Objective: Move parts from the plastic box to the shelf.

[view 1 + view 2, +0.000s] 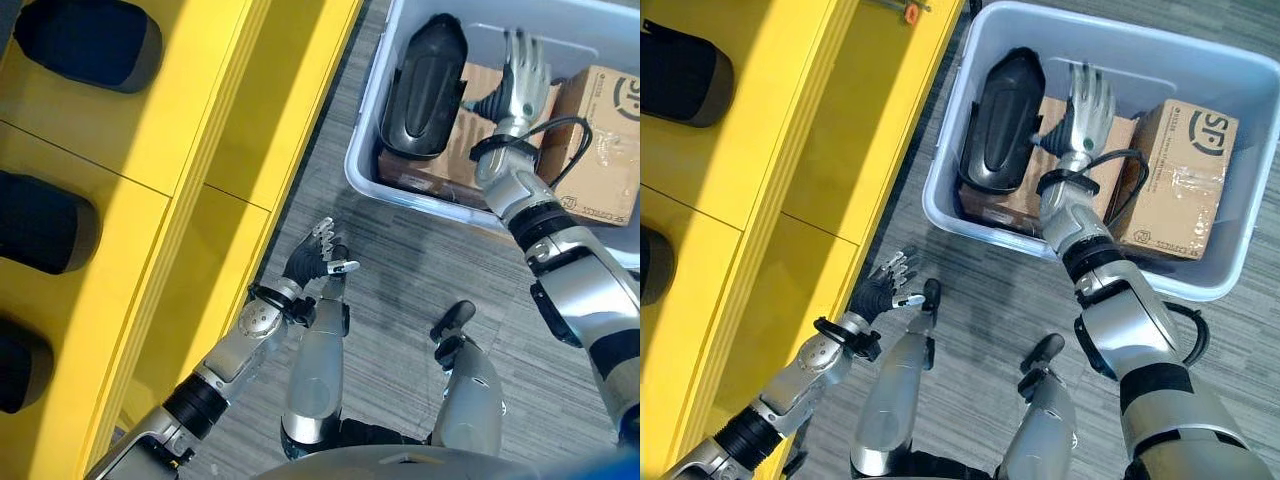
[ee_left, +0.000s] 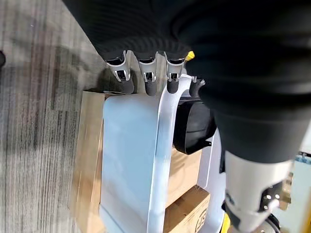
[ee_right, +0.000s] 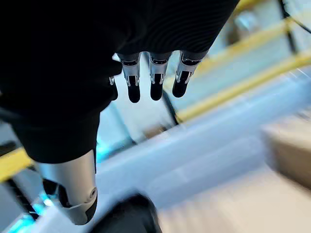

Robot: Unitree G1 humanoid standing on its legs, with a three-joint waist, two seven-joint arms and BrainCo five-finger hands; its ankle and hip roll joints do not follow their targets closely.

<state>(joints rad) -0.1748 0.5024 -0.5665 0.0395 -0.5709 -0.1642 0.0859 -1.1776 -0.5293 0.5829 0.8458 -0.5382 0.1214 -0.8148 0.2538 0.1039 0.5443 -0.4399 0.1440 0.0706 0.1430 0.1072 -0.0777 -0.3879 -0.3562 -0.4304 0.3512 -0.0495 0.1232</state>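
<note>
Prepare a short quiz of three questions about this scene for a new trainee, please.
1. True or false: the right hand is open above the plastic box.
2. Which lies in the box beside the black part: A) cardboard boxes, B) bottles, C) cloth?
3. Fill in: the left hand hangs over the floor beside the yellow ____.

Key: 1 true; 2 A; 3 shelf.

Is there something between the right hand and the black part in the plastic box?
Nothing visible. The right hand, fingers straight, hovers inside the plastic box right beside the black part, above the cardboard boxes; only open space separates them.
</note>
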